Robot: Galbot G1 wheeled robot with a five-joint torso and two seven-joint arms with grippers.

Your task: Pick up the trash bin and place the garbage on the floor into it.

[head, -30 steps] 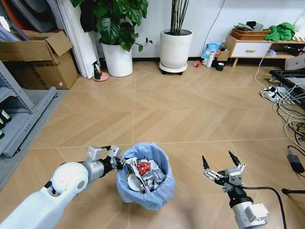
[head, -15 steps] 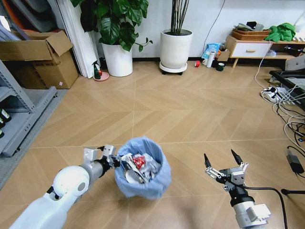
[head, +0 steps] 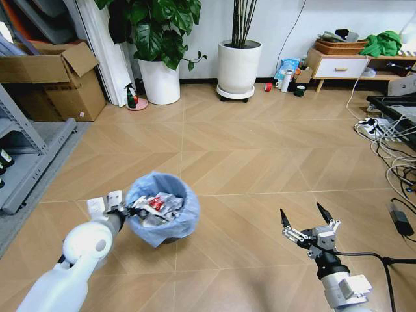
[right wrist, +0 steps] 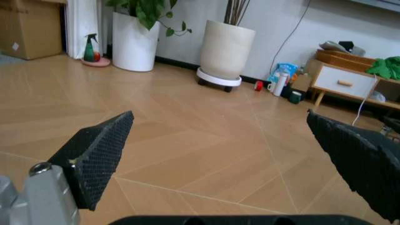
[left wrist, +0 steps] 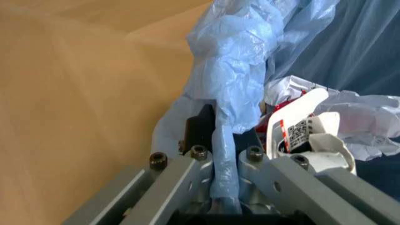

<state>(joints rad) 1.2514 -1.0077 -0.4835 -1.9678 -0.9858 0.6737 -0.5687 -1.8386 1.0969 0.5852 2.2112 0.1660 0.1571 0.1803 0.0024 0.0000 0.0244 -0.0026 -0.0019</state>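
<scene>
Stretching across the room, the herringbone floor carries two big white plant pots by the far wall, a cardboard box on the left and a low white cabinet on the right, with a tangle of cables along the right edge. Near the robot's left side, the trash bin, its crinkled light-blue bag folded over the rim, sits low over the planks, tilted slightly toward the arm; whether it touches the wood cannot be told. The left gripper is clamped on the bin's near rim, and in the left wrist view its fingers pinch a fold of the blue plastic between them. Inside the bin lies the garbage: crumpled white paper, a red-and-white packet and, seen close in the left wrist view, a white wrapper bearing a printed code. The right gripper hovers above bare planks well apart from the bin on the robot's right, its two dark pointed fingers spread wide and holding nothing. A green spray bottle stands by the leafy plant's pot.
</scene>
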